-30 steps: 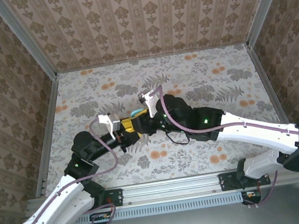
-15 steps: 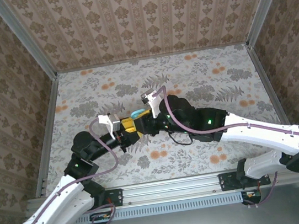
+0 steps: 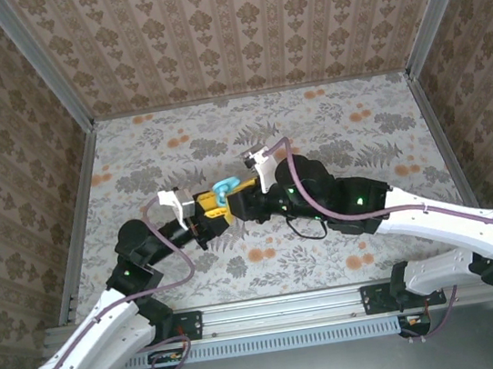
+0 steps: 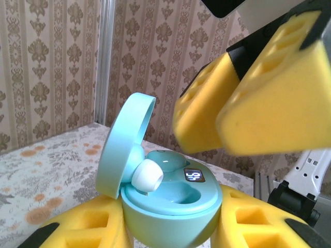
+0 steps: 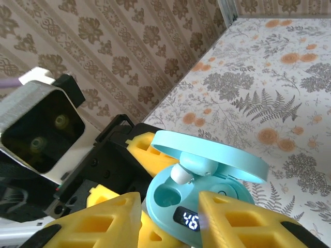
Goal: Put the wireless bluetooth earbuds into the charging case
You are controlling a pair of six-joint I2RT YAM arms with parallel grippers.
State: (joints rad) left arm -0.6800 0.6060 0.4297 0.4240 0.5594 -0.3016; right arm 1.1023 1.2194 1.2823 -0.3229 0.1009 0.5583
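The left arm (image 3: 110,323) and the right arm (image 3: 435,218) are made of long white shells with black joints between them. Each has a tiny green light (image 3: 356,198) glowing on a black part. A thin purple cable (image 3: 183,258) loops along each one. A small white camera box (image 3: 255,158) sits by each wrist. The left claw (image 3: 209,210) and the right claw (image 3: 234,195) have chunky yellow fingers (image 4: 279,98) with square holes and black tips.

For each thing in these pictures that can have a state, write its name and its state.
teal charging case: gripped, upright.
lid: open.
display: lit.
earbud: out of the wells, against the open lid, white tip toward the case.
one well: empty.
left end effector: shut on the teal charging case.
right end effector: open, empty, at the case.
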